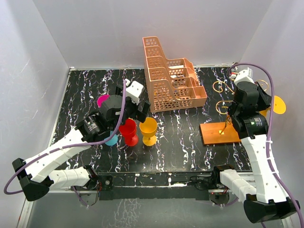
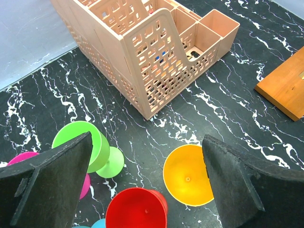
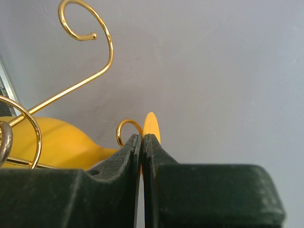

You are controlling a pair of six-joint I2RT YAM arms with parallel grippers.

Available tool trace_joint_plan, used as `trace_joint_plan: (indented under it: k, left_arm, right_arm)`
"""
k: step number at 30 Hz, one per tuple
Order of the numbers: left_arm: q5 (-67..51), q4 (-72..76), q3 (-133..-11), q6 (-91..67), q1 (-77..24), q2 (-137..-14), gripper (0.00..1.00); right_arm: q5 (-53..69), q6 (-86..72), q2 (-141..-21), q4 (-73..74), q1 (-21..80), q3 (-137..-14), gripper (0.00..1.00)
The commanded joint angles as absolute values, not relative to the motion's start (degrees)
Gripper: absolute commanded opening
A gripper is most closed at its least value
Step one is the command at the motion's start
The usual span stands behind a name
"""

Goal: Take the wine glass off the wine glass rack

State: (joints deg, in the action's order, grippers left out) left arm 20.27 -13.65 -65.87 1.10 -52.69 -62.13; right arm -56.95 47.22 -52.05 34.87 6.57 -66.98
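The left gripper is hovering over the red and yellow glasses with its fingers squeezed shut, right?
No. The left gripper hovers over the red glass and yellow glass, but its fingers are spread wide open, not shut. The left wrist view shows it.

Right gripper [image 3: 142, 138] pinches the yellow wine glass [image 3: 61, 142] (gold hooks [image 3: 112, 47] alongside).

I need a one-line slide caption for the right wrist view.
Right gripper shut on the yellow wine glass beside the rack's gold hooks.
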Motion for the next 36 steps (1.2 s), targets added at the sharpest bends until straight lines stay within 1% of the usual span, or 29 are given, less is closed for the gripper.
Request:
trace_joint_plan:
  k: [1, 11, 15, 19, 26, 30, 36]
  left_arm:
    - [20.20, -12.48, -66.01, 1.41, -52.85, -60.64, 0.97]
    - [20.96, -12.48, -65.92, 1.72, -52.67, -60.34, 0.97]
    - [21.09, -12.40, -65.83, 1.84, -52.65, -60.27, 0.97]
    - [21.01, -12.31, -65.74, 1.93, -52.69, -60.20, 0.97]
    - [21.12, -12.15, -65.59, 1.98, -52.45, -60.17, 0.97]
    - [21.09, -12.14, -65.57, 1.95, -52.37, -60.12, 0.97]
    - [21.34, -12.04, -65.48, 2.19, -52.12, -60.25, 0.97]
  right_arm:
    - [-54.87, 46.64, -51.10, 33.29, 7.36, -70.69, 0.08]
    - [-50.36, 44.50, -52.65, 38.72, 8.35, -76.61, 0.08]
    - [-50.08, 44.60, -52.93, 39.17, 8.70, -76.82, 0.08]
    - [-50.57, 44.70, -53.99, 36.49, 8.70, -76.74, 0.08]
    - [-55.93, 47.19, -57.40, 27.89, 8.68, -76.30, 0.08]
    - [-54.52, 46.55, -58.79, 27.84, 8.62, -76.82, 0.08]
    - [-53.87, 47.44, -57.16, 27.91, 8.68, -75.28, 0.08]
